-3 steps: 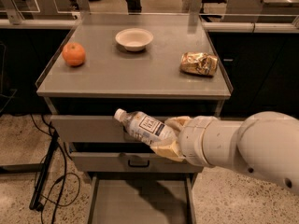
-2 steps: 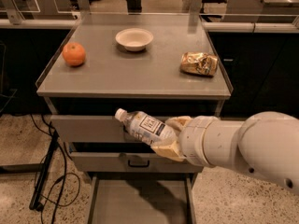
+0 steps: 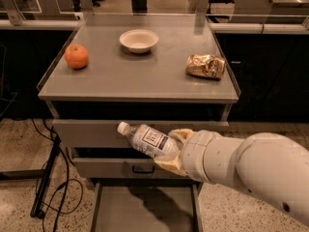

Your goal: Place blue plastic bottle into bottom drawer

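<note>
The blue plastic bottle [image 3: 147, 140] is clear with a white cap and a white-and-blue label. It lies tilted, cap up and to the left, in front of the two upper drawers. My gripper [image 3: 173, 151] is shut on the bottle's lower end, with tan fingers [image 3: 179, 135] above and below it. The white arm comes in from the right. The bottom drawer [image 3: 145, 209] is pulled out below the bottle, its flat grey floor showing with the arm's shadow on it.
On the grey cabinet top [image 3: 140, 74] sit an orange [image 3: 77, 56] at the left, a white bowl [image 3: 138, 40] at the back and a crumpled gold foil bag [image 3: 206, 65] at the right. Black cables [image 3: 50, 187] lie on the floor to the left.
The bottle and gripper have shifted slightly down and tilted a little; otherwise nothing has visibly changed.
</note>
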Action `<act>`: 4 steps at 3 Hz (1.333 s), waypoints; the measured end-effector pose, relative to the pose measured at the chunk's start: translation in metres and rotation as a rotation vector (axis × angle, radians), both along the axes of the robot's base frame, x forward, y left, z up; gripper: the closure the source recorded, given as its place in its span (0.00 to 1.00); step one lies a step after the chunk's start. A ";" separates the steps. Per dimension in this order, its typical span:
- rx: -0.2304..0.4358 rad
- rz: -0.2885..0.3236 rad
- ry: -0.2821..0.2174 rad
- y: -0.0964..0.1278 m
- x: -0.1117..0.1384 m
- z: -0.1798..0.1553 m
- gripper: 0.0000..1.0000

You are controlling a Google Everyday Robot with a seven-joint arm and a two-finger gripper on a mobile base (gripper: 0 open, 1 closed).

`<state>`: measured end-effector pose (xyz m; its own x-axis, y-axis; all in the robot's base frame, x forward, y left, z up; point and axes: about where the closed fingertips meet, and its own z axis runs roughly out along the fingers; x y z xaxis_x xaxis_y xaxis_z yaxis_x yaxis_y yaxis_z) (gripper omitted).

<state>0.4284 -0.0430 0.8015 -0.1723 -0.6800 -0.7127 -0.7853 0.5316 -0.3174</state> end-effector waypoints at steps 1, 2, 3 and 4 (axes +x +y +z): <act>-0.016 0.023 -0.020 0.006 -0.003 -0.034 1.00; 0.006 0.058 -0.024 0.008 0.005 -0.068 1.00; 0.070 0.082 0.012 0.006 0.010 -0.108 1.00; 0.166 0.090 0.065 -0.004 0.015 -0.156 1.00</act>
